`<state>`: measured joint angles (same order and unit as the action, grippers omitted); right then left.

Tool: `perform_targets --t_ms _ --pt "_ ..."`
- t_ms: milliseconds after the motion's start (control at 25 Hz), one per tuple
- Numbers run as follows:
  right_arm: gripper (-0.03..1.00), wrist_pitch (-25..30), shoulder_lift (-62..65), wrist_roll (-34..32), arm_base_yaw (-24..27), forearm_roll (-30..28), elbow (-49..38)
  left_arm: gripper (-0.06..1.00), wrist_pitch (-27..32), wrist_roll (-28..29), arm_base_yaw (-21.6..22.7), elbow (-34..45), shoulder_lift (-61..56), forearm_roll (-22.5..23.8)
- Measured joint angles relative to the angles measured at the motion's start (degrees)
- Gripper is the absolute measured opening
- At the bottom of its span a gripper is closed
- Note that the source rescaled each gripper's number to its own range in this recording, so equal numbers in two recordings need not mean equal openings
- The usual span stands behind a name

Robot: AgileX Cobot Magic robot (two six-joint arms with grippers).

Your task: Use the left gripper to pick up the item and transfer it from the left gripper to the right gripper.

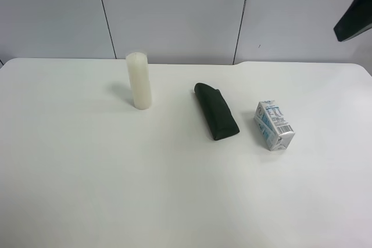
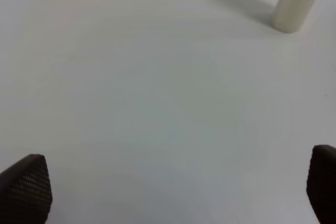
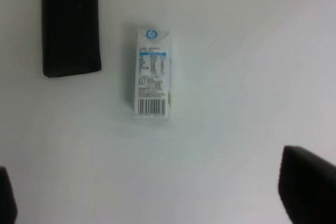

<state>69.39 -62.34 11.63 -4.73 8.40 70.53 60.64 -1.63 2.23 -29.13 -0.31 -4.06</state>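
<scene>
Carton first: the small boxy drink carton [image 1: 274,125], white with light-blue print and a barcode, lies on its side on the white table [image 1: 87,190], free of both grippers. In the exterior high view it sits toward the right, just beside a dark green oblong pouch [image 1: 216,119] that lies flat with a small gap between them. A tall white cylindrical candle [image 1: 139,80] stands upright well apart from both, further to that view's left.

The right wrist view looks straight down on the carton [image 3: 152,73], its barcode face up, with the dark pouch [image 3: 71,24] alongside it. The right gripper [image 3: 157,195] hangs above the table, its two black fingertips [image 3: 307,187] spread wide at the picture's corners, holding nothing and touching nothing. A dark piece of an arm shows at the upper right corner of the exterior high view.

The left gripper [image 2: 173,190] also stands spread wide and empty, its textured black fingertips [image 2: 26,187] far apart over bare table. The base of the candle [image 2: 296,1] shows in that wrist view, clear of the fingers; the carton does not appear there.
</scene>
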Motion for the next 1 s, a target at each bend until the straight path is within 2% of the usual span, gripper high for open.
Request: perform_targets --t_ms 600,760,1000 --pt "1.00 -0.9 35.2 -1.4 0.0 -2.0 -31.3 1.00 0.0 0.0 0.0 0.0 0.0 0.0" --pt "1.00 -3.0 42.9 -1.9 0.0 -2.0 -35.5 1.00 0.0 0.0 0.0 0.0 0.0 0.0" --pt "1.00 -4.0 51.3 -4.4 0.0 -1.9 -37.5 1.00 0.0 0.0 0.0 0.0 0.0 0.0"
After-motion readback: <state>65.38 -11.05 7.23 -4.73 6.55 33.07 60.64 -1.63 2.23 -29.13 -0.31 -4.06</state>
